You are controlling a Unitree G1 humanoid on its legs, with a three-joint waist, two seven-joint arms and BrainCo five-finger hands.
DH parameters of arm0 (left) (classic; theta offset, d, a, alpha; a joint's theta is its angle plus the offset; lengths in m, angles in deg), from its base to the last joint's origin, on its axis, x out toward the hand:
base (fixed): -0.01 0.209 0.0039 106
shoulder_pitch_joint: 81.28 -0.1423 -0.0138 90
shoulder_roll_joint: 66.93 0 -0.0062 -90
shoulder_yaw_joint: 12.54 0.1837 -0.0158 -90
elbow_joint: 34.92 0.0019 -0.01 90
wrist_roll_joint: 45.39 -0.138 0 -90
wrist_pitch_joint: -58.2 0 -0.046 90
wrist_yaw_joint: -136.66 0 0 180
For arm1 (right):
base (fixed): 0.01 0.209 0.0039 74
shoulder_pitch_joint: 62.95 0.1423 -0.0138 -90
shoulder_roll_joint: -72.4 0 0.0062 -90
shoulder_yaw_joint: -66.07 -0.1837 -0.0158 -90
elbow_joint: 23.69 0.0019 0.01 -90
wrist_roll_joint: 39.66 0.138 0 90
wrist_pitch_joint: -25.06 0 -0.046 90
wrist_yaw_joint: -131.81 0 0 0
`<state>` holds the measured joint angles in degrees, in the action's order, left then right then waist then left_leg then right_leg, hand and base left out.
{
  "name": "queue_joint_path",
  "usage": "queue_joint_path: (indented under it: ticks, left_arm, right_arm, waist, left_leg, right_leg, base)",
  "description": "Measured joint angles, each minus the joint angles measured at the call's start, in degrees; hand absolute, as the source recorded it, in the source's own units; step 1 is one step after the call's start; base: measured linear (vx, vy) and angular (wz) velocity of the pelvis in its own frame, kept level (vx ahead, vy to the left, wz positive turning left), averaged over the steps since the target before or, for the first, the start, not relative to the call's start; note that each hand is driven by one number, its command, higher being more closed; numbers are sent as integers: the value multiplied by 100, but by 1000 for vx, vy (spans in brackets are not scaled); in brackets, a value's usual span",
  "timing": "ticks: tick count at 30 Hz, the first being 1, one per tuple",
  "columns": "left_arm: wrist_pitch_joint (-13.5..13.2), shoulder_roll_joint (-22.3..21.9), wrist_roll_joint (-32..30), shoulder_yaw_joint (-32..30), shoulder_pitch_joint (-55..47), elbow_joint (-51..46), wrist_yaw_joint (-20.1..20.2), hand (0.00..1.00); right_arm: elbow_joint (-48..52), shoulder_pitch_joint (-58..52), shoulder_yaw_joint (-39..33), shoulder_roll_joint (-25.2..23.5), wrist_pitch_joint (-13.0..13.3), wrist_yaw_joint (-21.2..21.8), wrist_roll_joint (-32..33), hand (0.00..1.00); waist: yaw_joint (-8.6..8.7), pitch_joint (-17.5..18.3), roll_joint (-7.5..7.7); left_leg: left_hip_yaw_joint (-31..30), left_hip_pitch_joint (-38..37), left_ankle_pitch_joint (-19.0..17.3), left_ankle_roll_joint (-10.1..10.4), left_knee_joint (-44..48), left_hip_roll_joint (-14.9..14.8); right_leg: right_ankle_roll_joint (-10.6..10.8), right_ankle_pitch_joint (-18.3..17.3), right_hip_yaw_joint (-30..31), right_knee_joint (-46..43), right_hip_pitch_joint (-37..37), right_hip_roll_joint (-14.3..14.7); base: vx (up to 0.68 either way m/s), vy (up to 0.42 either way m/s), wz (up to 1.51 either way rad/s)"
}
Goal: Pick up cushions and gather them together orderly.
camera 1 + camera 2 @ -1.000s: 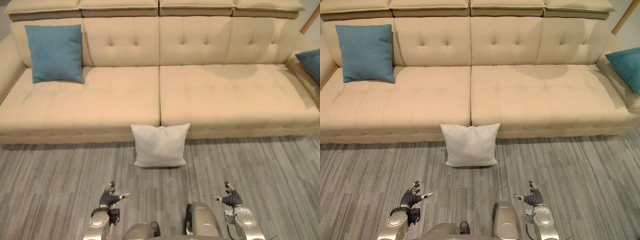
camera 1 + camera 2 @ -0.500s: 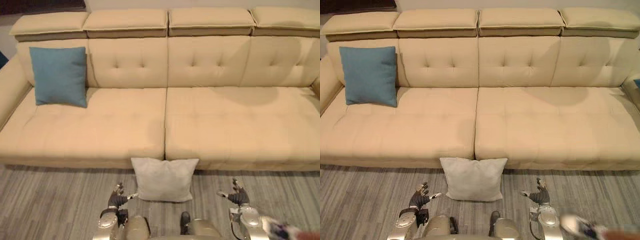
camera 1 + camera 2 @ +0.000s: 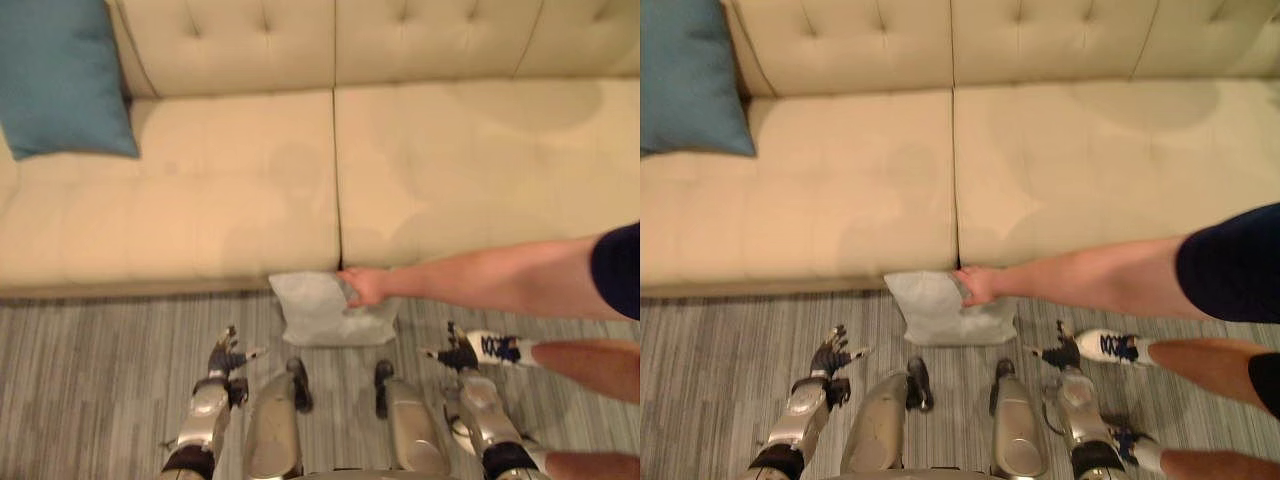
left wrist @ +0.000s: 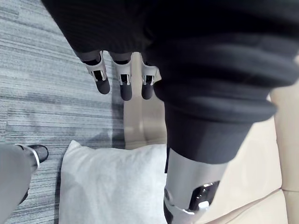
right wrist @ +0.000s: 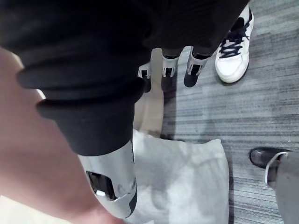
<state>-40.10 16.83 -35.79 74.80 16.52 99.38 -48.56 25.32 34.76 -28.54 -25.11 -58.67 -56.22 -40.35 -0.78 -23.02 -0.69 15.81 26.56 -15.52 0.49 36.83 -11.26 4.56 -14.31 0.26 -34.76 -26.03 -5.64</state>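
White cushion (image 3: 318, 312) corner hidden under person's hand (image 3: 364, 286), left hand (image 3: 226, 360) and right hand (image 3: 457, 356) fingers spread, empty

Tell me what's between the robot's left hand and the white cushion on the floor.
Only bare grey floor lies between the left hand and the white cushion, as the left eye view shows.
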Motion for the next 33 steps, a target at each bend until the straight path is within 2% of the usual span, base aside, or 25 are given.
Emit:
queue_joint_path:
  ticks: [1, 2, 4, 6, 10, 13, 16, 20, 25, 28, 30, 32, 33]
  left_arm:
    - [-4, -10, 27, 0, 119, -5, -17, 0]
    - [-57, -9, 128, -19, 417, -12, -70, 0]
    - [-92, -10, 213, -28, 734, -37, -157, 0]
    - [-97, -64, 332, -35, 1384, -50, -279, 0]
    - [-111, -332, 454, -219, 2298, -291, -462, 0]
    - [-108, -453, 576, -249, 2538, -368, -553, 0]
    - [-116, -613, 600, -245, 2644, -512, -643, 0]
    - [-118, -631, 598, -235, 2678, -580, -740, 0]
    - [-118, -699, 573, -137, 2617, -829, -756, 0]
    - [-116, -738, 549, 76, 2274, -1028, -748, 0]
    - [-118, -742, 527, 309, 1835, -1186, -721, 0]
    - [-119, -739, 421, 458, 1376, -1228, -696, 0]
    - [-115, -739, 345, 504, 1017, -1226, -599, 0]
  right_arm:
    - [1, 105, 27, 5, -2, -37, 33, 0]
    - [1, 461, 127, 3, -15, -141, 86, 0]
    - [3, 799, 191, -5, -20, -212, 112, 0]
    - [2, 1529, 321, -5, -32, -401, 179, 0]
    - [181, 2664, 434, -17, -23, -692, 323, 0]
    - [212, 3100, 315, 7, 24, -1048, 431, 0]
    - [235, 3242, 163, 297, 46, -1309, 533, 0]
    - [357, 3213, 68, 336, 115, -1466, 535, 0]
    - [633, 2797, 9, 397, 165, -1510, 509, 0]
    - [646, 2320, 52, 301, 75, -1407, 475, 0]
    - [770, 1706, 301, 197, 62, -1181, 454, 0]
    - [1125, 1026, 490, 60, 77, -972, 396, 0]
    - [1323, 562, 519, -117, 98, -820, 293, 0]
  waist:
    - [1, -75, -6]
    - [0, -166, -18]
    - [-8, -238, -22]
    - [-9, -529, -17]
    - [-15, -796, -15]
    - [8, -822, -20]
    - [28, -822, -20]
    - [135, -821, -21]
    - [148, -820, -22]
    - [138, -816, -28]
    - [112, -803, -30]
    - [79, -657, -28]
    - [25, -427, -32]
  left_leg:
    - [-1, 164, -72, -8, 164, -33]
    - [-6, 758, -217, -9, 559, -140]
    - [-9, 1392, -257, -37, 897, -260]
    - [-89, 2163, -237, -88, 1338, -341]
    - [-183, 3240, -222, -150, 1850, -444]
    - [-231, 3537, -205, -177, 1987, -472]
    - [-260, 3615, -193, -192, 2000, -480]
    - [-256, 3615, -175, -163, 1923, -499]
    - [-208, 3468, -118, -122, 1826, -590]
    - [-153, 2895, -46, -18, 1509, -587]
    - [-152, 2224, 14, 66, 1157, -587]
    - [-142, 1690, 63, 112, 842, -572]
    - [-112, 1397, 98, 152, 629, -549]
  right_leg:
    - [-5, -52, 18, -171, -187, 3]
    - [-11, -120, 75, -552, -803, 46]
    - [-11, -120, 135, -837, -1452, 114]
    - [-31, -132, 155, -1296, -2218, 151]
    - [-56, -167, 157, -1883, -3317, 178]
    - [-57, -166, 156, -2028, -3598, 186]
    - [-59, -162, 145, -2044, -3662, 187]
    - [-100, -122, 138, -1964, -3668, 216]
    - [-125, -92, 144, -1897, -3593, 303]
    - [-157, -73, 104, -1646, -3073, 312]
    - [-228, -27, 21, -1269, -2360, 351]
    - [-258, -6, -46, -942, -1794, 365]
    - [-260, 10, -67, -736, -1501, 366]
  base:
    - [-230, 0, -21]
    - [-196, -5, -18]
    - [-195, -20, -19]
    - [-130, -39, -8]
    - [-91, -49, 1]
    - [-51, -38, 0]
    - [-50, -39, 2]
    - [-10, -45, -5]
    - [22, -50, -9]
    - [36, -75, -1]
    - [57, -86, 4]
    - [59, -62, 8]
    - [143, -35, 6]
